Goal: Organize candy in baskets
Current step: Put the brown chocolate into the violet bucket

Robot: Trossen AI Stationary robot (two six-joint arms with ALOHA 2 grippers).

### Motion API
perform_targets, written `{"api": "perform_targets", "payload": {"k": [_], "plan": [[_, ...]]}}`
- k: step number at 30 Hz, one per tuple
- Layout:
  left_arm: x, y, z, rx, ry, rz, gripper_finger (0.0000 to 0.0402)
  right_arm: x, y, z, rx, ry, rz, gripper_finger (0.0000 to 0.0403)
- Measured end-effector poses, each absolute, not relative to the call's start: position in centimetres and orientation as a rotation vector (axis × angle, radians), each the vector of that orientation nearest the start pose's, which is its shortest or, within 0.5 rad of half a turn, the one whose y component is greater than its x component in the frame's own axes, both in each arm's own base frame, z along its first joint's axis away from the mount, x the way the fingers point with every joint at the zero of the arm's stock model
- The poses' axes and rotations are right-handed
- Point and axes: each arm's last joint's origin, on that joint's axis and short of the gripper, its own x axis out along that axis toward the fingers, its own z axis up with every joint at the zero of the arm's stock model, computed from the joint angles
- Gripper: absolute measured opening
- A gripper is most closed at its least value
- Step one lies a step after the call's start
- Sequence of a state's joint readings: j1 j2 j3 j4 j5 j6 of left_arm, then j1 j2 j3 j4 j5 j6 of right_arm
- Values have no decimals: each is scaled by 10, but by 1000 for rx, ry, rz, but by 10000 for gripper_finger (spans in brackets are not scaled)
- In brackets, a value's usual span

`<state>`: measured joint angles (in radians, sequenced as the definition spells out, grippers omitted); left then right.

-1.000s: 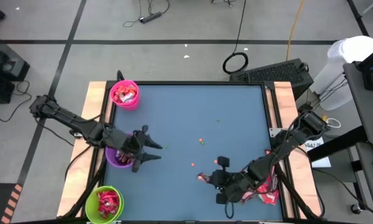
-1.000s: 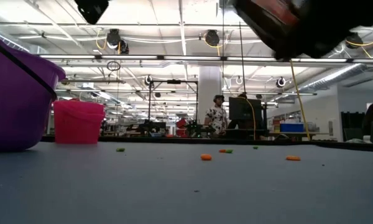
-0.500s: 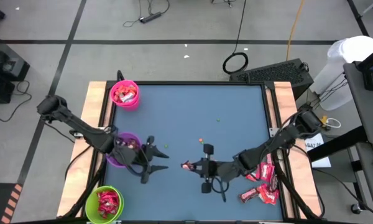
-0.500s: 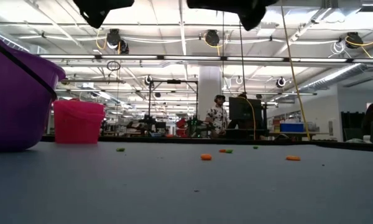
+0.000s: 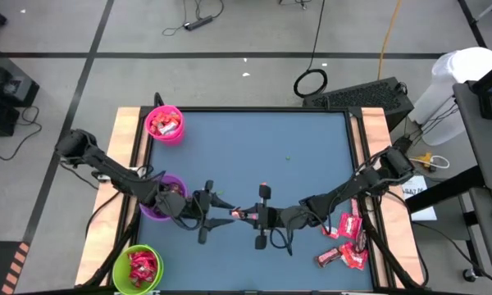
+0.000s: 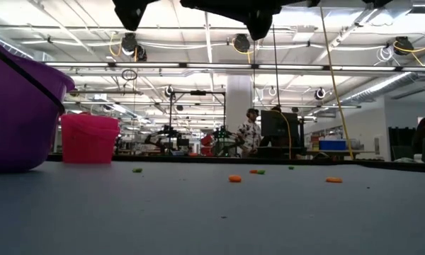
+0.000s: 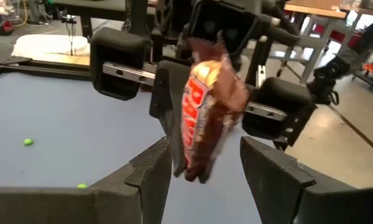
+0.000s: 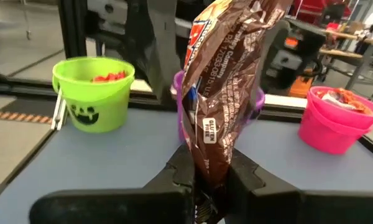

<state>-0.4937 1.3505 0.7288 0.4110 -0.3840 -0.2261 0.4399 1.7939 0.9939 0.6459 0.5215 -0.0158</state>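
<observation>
**A:** Dead centre of the surface (image 5: pixel 312 156), the right gripper (image 5: pixel 248 215) is clamped on a brown candy (image 5: pixel 240 215), holding it clear in the air.

**B:** And the left gripper (image 5: pixel 223 217), at nine o'clock of it, has jaws spread either side. Looks like a handover.

**A:** Makes sense: the purple basket (image 5: pixel 163 197) sits farther at nine o'clock, pink basket (image 5: pixel 164 124) beyond at eleven, green basket (image 5: pixel 137 268) at seven.

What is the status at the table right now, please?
Right gripper shut on brown candy, mid-table. Left gripper open, jaws either side of it, not closed. Purple basket just behind. Nothing blocking.
</observation>
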Motion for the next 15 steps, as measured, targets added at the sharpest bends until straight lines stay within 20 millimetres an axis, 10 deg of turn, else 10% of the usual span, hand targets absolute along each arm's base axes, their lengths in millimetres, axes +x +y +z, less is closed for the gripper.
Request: {"api": "perform_targets", "payload": {"k": [15], "plan": [[266, -125, 252, -134, 114, -79, 127, 361, 137, 217, -4, 80, -46, 32]]}}
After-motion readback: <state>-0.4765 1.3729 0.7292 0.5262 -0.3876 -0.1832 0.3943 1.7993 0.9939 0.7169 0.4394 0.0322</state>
